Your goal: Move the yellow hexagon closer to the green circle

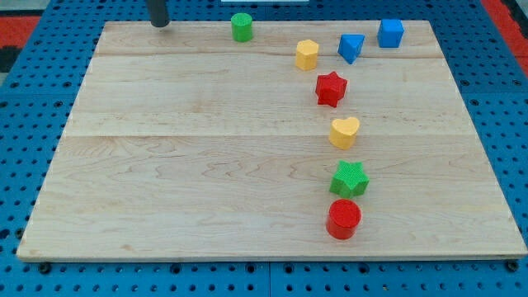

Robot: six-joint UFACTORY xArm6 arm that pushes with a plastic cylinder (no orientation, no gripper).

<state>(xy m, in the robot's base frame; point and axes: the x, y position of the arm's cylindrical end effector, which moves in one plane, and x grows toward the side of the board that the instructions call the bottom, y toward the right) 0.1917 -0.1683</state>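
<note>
my tip [158, 25] left of green circle [241, 27] | yellow hexagon [307, 54] right | no hand, nothing held

My tip [158, 24] at the view's top left (rod upright)

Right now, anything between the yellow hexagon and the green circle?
No. Camera view shows bare board between yellow hexagon and green circle; my tip sits farther left.

A pale wooden board [206, 165] lay before me on a blue pegboard surface [33, 99], with red flooring [29, 10] at eleven and one o'clock.
</note>
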